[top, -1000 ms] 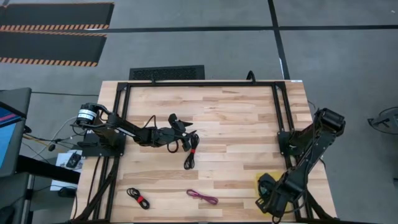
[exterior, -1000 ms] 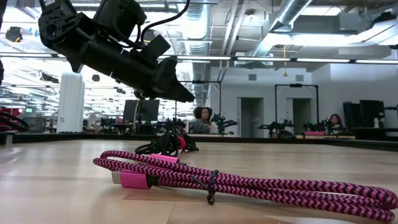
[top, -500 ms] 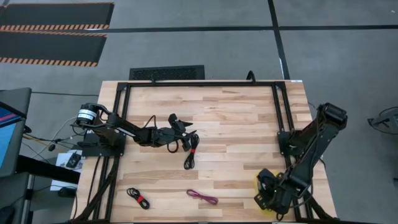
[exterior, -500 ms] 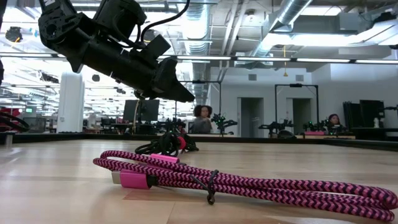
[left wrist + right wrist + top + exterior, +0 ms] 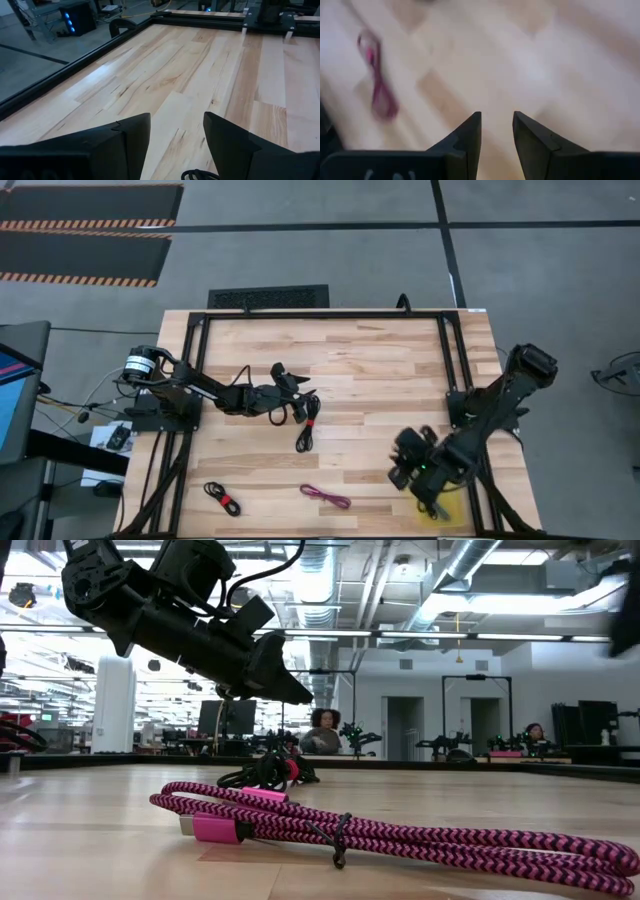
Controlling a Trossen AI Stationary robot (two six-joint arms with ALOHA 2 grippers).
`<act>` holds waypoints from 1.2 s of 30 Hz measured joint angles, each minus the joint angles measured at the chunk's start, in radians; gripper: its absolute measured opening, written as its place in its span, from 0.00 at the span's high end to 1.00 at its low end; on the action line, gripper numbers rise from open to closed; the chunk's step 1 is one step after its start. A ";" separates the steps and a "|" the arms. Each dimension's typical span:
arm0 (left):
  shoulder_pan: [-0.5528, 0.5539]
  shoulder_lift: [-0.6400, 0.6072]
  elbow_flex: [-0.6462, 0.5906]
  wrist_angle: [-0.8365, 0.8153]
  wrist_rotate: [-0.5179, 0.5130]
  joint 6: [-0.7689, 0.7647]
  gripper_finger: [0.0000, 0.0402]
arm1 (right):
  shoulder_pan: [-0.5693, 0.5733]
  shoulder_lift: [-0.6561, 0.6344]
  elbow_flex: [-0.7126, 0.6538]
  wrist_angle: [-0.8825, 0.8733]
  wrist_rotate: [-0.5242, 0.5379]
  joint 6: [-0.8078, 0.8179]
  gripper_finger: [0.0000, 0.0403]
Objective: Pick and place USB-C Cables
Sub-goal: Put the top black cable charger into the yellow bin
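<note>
Since a second ago the right end effector [image 5: 408, 463] has swung off the yellow tray [image 5: 449, 507] at the bench's near right corner and now hangs over bare wood to the tray's left, a little farther from the near edge. Its fingers [image 5: 470, 134] stand narrowly apart with nothing between them.

From there the magenta cable [image 5: 326, 497] lies to the left and slightly nearer the front edge, well apart from the end effector, with its long axis running roughly left to right, tilted a little. The right wrist view shows it off to one side of the fingers, not between them. The right arm is clearly the nearer one to it, but the coming reach is probably leftward and away from the near edge, to the black cable with the red band.

Farther left, the black-red cable [image 5: 222, 498] sits near the front left corner of the bench [image 5: 380, 370]. The left end effector [image 5: 297, 387] has not moved; it hovers mid-bench, open and empty, just beside a black cable with a red band [image 5: 307, 430].
</note>
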 joint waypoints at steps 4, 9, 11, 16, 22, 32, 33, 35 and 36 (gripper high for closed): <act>0.000 0.000 0.000 0.000 -0.002 0.000 0.56 | -0.095 0.000 0.000 0.057 0.064 -0.182 0.67; 0.000 0.000 0.000 0.000 -0.014 -0.001 0.56 | -0.218 0.021 0.000 0.237 0.068 -0.447 0.67; 0.000 0.000 0.000 0.000 -0.015 -0.001 0.56 | -0.261 0.040 -0.001 0.327 0.066 -0.562 0.66; 0.000 0.000 0.000 0.001 -0.015 -0.001 0.56 | -0.361 0.119 -0.001 0.538 0.045 -0.762 0.62; 0.000 0.000 0.000 -0.014 -0.025 0.004 0.56 | -0.453 0.214 0.000 0.683 -0.029 -0.862 0.55; 0.000 -0.032 0.000 -0.050 -0.140 0.043 0.56 | -0.577 0.380 0.000 1.018 -0.075 -0.821 0.44; 0.000 -0.054 0.000 -0.076 -0.140 0.044 0.56 | -0.590 0.402 0.000 1.048 -0.092 -0.819 0.43; 0.000 -0.091 0.001 -0.105 -0.143 0.044 0.56 | -0.616 0.446 0.002 1.099 -0.113 -0.810 0.43; 0.000 -0.117 0.001 -0.142 -0.151 0.045 0.56 | -0.628 0.462 0.005 1.097 -0.114 -0.798 0.43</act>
